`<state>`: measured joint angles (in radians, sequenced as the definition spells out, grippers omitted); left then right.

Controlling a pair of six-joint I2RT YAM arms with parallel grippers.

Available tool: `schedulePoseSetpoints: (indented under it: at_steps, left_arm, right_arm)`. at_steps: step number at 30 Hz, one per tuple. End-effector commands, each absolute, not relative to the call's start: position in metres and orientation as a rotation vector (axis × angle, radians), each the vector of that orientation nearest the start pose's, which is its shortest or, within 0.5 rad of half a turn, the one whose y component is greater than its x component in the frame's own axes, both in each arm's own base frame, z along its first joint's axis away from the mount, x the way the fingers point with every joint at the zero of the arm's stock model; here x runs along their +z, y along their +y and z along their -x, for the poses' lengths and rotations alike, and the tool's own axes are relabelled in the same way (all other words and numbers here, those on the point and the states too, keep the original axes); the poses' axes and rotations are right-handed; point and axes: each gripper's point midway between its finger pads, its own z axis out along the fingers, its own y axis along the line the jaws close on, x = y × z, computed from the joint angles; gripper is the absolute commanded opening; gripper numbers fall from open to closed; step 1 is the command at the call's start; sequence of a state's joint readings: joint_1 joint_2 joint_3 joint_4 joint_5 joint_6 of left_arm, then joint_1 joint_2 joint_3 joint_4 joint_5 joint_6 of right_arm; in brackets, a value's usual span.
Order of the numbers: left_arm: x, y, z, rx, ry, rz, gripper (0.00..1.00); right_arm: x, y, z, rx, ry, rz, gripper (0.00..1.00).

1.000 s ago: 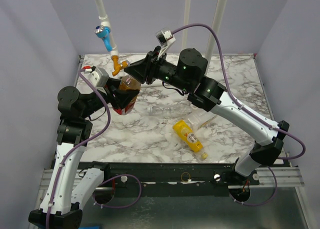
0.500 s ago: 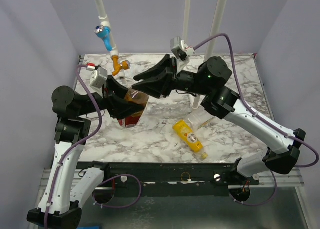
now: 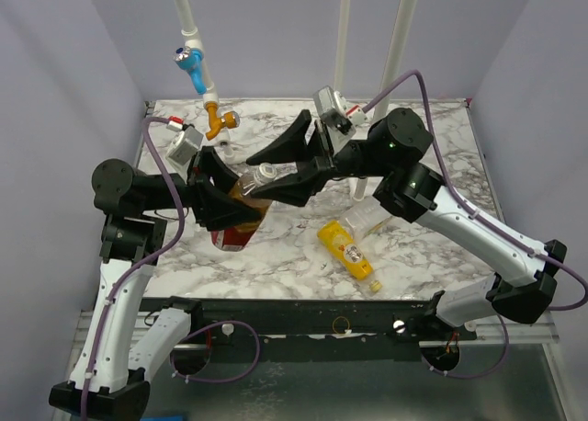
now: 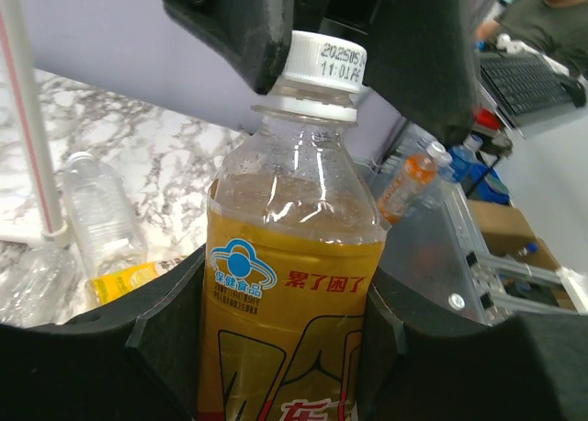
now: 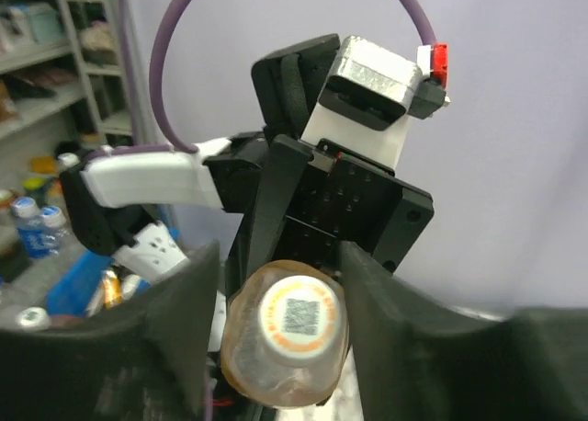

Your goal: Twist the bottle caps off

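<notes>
Over marble table (image 3: 446, 150), cap (image 3: 265, 172) within right hand (image 3: 260, 177)

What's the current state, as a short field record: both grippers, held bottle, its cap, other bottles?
left gripper: shut on the brown plastic bottle with red label, held tilted
white round screw cap: on the bottle neck, not removed
right gripper: open, fingers either side of the cap
yellow-orange plastic bottle: lying on the marble table
slim clear plastic bottle: lying on the table
wider clear plastic bottle: lying beside the yellow-orange one
</notes>
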<state>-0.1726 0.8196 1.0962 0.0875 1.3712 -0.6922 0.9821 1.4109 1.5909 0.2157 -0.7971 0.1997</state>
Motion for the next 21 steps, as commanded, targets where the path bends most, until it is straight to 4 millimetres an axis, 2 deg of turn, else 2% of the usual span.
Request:
schedulePoseSetpoints:
  at_steps: [1,3,6,10,13,16,21]
  left_arm:
    - [0.425,-0.200,-0.151,-1.410,1.438,-0.816,0.21]
    - [0.425,-0.198,-0.159,-1.334,1.411,-0.804,0.21]
    - [0.426,-0.192,-0.178,-1.172,1.356,-0.765,0.20]
    - [0.418,-0.180,-0.203,-0.952,1.327,-0.731,0.20]
    - [0.414,-0.171,-0.216,-0.840,1.314,-0.708,0.20]
    - [0.410,-0.168,-0.221,-0.788,1.307,-0.714,0.20]
    - [0.409,-0.166,-0.221,-0.774,1.308,-0.711,0.20]
  right_arm:
    - [0.533,0.398,-0.143,1.305,0.988,0.982,0.77]
    - [0.534,0.394,-0.170,1.217,1.085,0.852,0.88]
    - [0.538,0.386,-0.199,1.140,1.173,0.684,0.92]
    - [0.533,0.386,-0.212,1.128,1.264,0.599,0.87]
    - [0.522,0.396,-0.224,1.109,1.345,0.577,0.82]
    - [0.513,0.409,-0.230,1.120,1.384,0.584,0.78]
    - [0.510,0.418,-0.232,1.140,1.390,0.582,0.72]
